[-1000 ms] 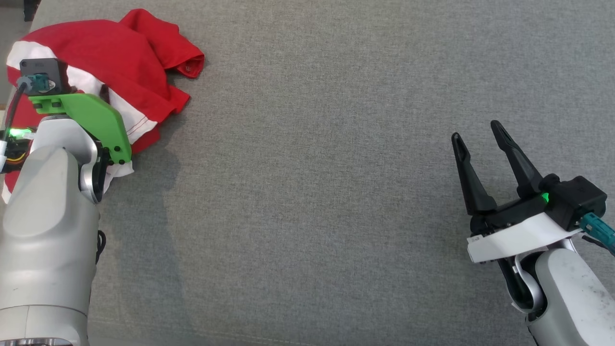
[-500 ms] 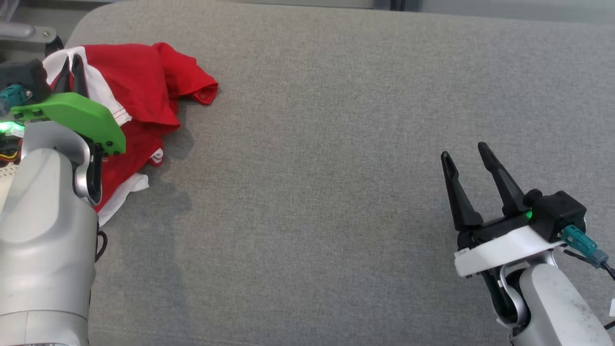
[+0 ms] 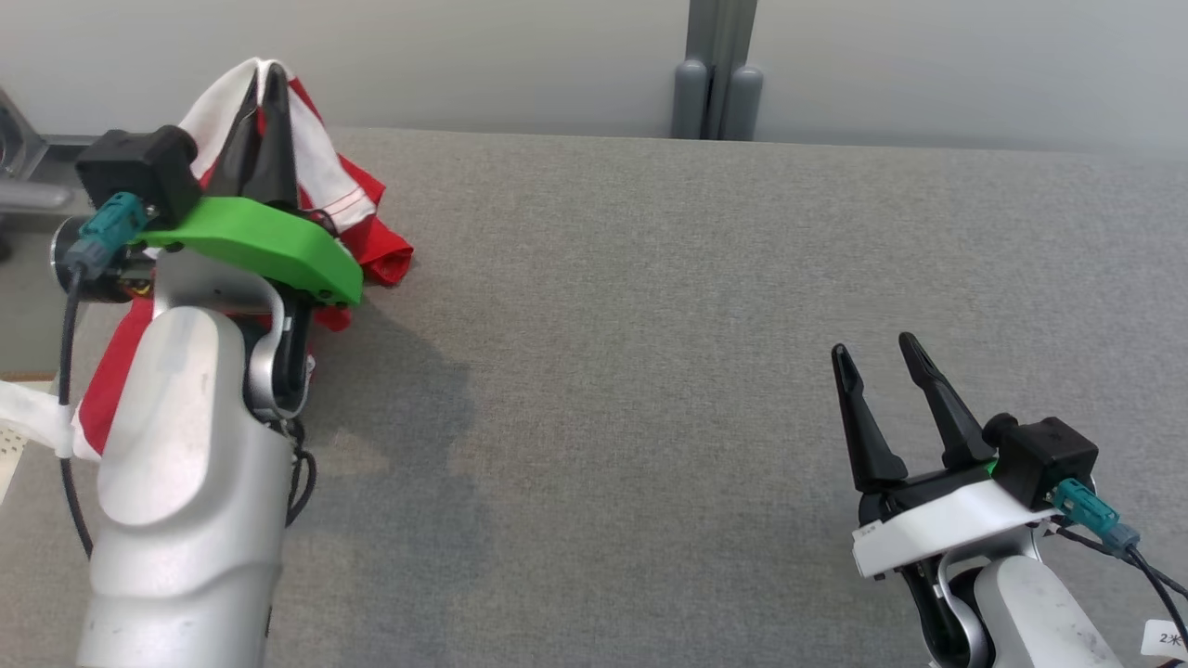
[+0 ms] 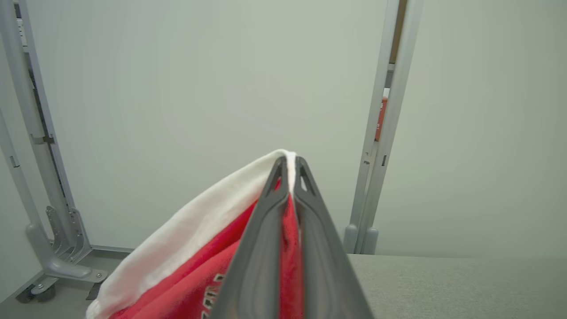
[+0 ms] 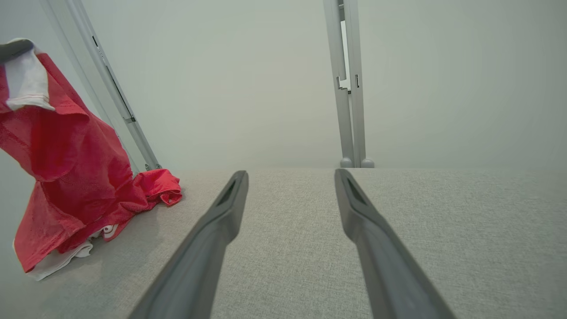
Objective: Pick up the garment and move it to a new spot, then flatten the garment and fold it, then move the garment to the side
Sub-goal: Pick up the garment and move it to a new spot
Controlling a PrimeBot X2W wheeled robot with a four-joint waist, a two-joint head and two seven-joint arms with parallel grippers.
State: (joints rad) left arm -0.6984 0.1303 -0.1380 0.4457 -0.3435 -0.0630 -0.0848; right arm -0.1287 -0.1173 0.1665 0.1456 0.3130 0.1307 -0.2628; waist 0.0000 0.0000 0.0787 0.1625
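Grey woven fabric surface (image 3: 650,371) spans the head view, ending at a plain pale wall (image 3: 418,56) with a grey metal post (image 3: 715,65) standing at the far edge. At the far left, the left gripper (image 3: 264,83) points up, above a green plastic bracket (image 3: 269,246), with its dark fingers pinched together on the white band of the red and white fabric garment (image 3: 320,176). The garment is lifted at the pinch. The rest hangs down behind the arm, and a red fold (image 3: 385,255) lies on the surface near the far left edge. The right gripper (image 3: 873,345) is at the lower right, well apart from the garment, with its fingers moderately spread and nothing between them.

Left wrist view: pale wall (image 4: 177,88), post (image 4: 381,133), and a grey metal frame leg with a bolted foot (image 4: 48,257) on the floor at the left. A strip of the grey surface (image 4: 443,283) shows at the lower right. The left gripper (image 4: 290,160) is clamped tight on the garment (image 4: 186,248), white edge on top and red below, with some lettering that is too cut off to read.

Right wrist view: the grey surface (image 5: 443,221) runs to the wall, with the post (image 5: 347,88) at centre and a slanted frame rail (image 5: 115,97) at the left. The right gripper (image 5: 291,173) is spread and empty, well above the surface. The garment (image 5: 75,177) hangs at the far left, its lower folds and white hem resting on the surface.
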